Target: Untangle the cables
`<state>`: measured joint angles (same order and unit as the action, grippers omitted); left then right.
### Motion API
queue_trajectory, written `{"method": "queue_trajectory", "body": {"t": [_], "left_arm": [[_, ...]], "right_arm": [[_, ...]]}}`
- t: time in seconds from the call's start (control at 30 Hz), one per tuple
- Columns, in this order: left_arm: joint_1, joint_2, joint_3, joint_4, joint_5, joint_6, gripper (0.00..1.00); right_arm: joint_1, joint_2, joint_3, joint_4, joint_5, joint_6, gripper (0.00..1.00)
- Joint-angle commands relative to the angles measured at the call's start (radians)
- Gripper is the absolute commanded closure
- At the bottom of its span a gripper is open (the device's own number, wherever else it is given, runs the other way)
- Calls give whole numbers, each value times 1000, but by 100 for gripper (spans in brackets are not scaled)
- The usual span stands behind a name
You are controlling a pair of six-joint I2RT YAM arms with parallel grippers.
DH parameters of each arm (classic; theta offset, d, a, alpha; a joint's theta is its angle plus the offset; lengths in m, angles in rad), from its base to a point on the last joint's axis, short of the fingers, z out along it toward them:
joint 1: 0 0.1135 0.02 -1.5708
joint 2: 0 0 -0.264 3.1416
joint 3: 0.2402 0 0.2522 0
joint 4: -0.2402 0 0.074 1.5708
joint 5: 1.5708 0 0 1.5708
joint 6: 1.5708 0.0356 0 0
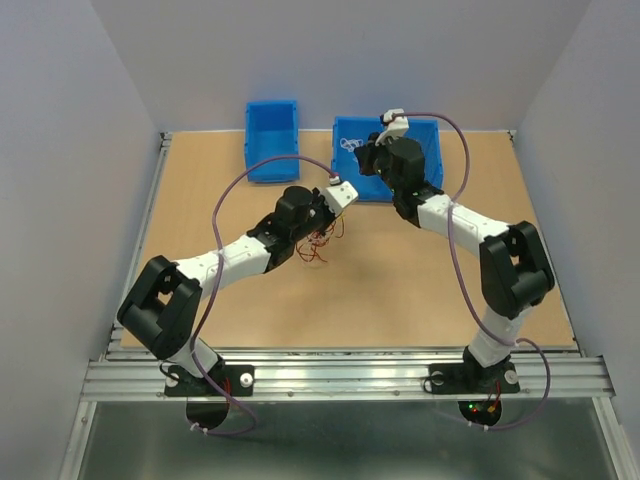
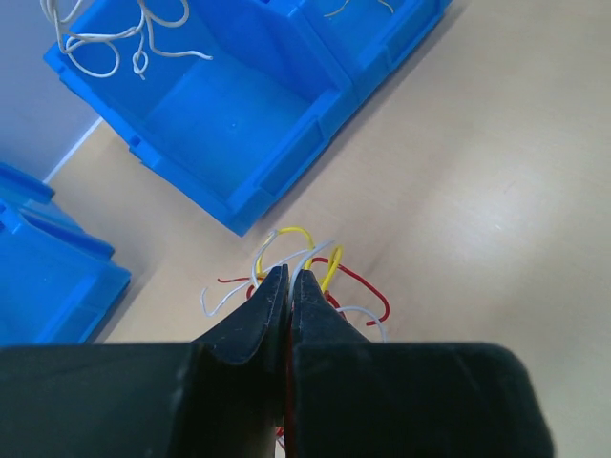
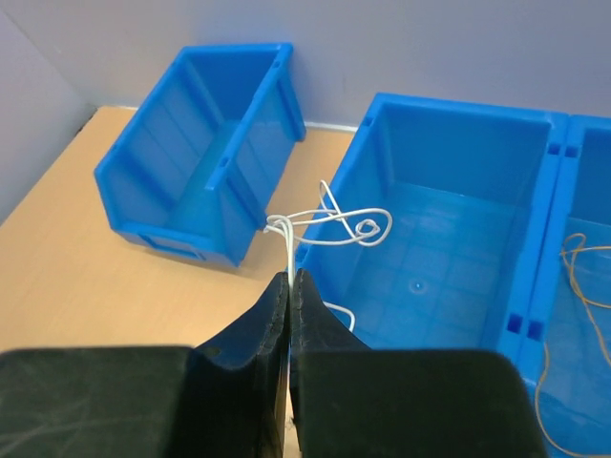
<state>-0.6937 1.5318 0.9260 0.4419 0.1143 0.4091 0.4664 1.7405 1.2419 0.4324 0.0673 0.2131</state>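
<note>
The cables form a small clump of red, yellow and white wires [image 2: 329, 277] held up over the wooden table, also seen in the top view [image 1: 320, 247]. My left gripper [image 2: 289, 277] is shut on wires at the top of this clump; in the top view it [image 1: 318, 232] stands right over the clump. My right gripper [image 3: 289, 277] is shut on a single white cable [image 3: 334, 224], whose loops hang over the near left corner of the big blue bin [image 3: 458, 239]. In the top view my right gripper [image 1: 363, 150] is at that bin's left edge.
A smaller blue bin [image 1: 272, 140] stands at the back, left of the big bin [image 1: 425, 140]. The white cable hangs over one compartment of the big bin, and a yellow wire [image 3: 573, 286] lies in the compartment next to it. Walls enclose the table.
</note>
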Motion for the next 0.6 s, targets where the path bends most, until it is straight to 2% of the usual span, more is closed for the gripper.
{"method": "queue_trajectory", "body": {"t": [0.0,0.07,0.13,0.17,0.23,0.27,0.3,0.33,0.4,0.5,0.57], "left_arm": [[2,-55,-15,80,-30,-16,100],[2,-64,-21,80,-31,-21,100],[2,-76,-26,86,-33,-21,100],[2,-79,-29,87,-36,-23,100],[2,-88,-32,93,-42,-24,100],[2,-90,-35,95,-44,-26,100],[3,-90,-35,98,-47,-26,100],[3,-90,-36,100,-53,-29,100],[3,-91,-36,100,-53,-29,100],[3,-94,-38,101,-42,-30,100],[3,-99,-41,101,-30,-35,100]], "right_arm": [[2,108,163,-13,72,25,99],[2,146,201,-53,92,17,100],[0,183,244,-81,115,11,94],[0,186,249,-93,117,3,74],[0,165,225,-104,120,-7,52],[0,145,208,-100,121,-14,35],[0,125,180,-80,114,-36,30],[-2,76,151,-63,100,-52,27],[-3,27,56,-18,43,-116,28],[-9,-56,-30,-12,-276,-234,33],[-9,-102,-68,-9,-368,-299,35]]}}
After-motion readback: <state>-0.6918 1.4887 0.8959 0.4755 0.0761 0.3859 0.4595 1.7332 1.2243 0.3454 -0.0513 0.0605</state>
